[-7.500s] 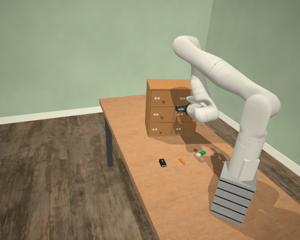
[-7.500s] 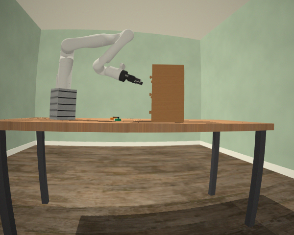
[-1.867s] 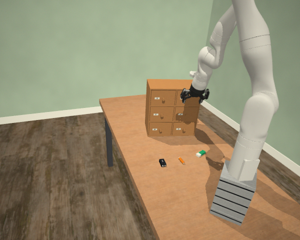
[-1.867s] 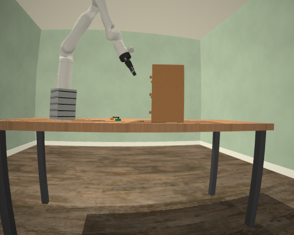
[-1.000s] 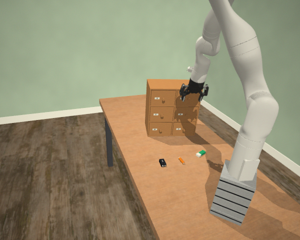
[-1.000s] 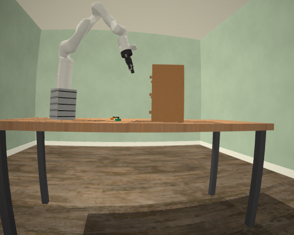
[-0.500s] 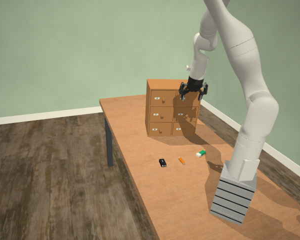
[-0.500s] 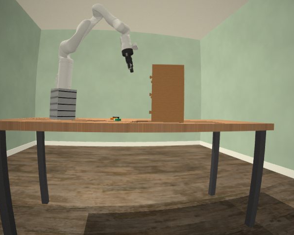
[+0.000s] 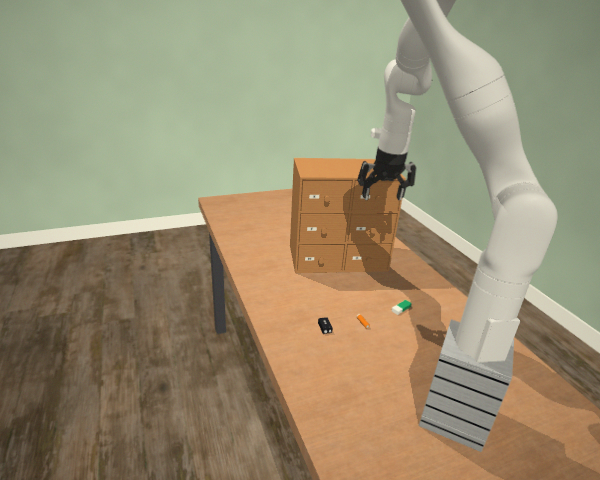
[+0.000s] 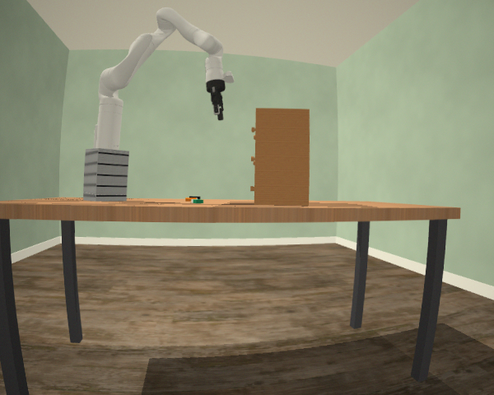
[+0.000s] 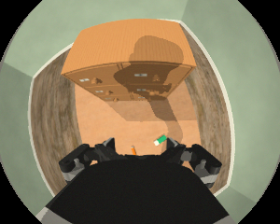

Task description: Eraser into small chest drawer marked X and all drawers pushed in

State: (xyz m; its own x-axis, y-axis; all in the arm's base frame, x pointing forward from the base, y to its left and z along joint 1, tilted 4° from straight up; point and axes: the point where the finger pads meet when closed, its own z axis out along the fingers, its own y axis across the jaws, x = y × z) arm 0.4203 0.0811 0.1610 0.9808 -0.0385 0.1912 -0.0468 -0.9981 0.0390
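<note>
The white and green eraser lies on the table in front of the chest. The small wooden chest has six drawers in two columns, all pushed in, each with a small label and a knob; I cannot read which label bears the X. My gripper is open and empty. It hangs in the air in front of the top right drawer, fingers pointing down, well above the table.
An orange pencil stub and a black object lie on the table left of the eraser. The arm's grey base stands at the near right.
</note>
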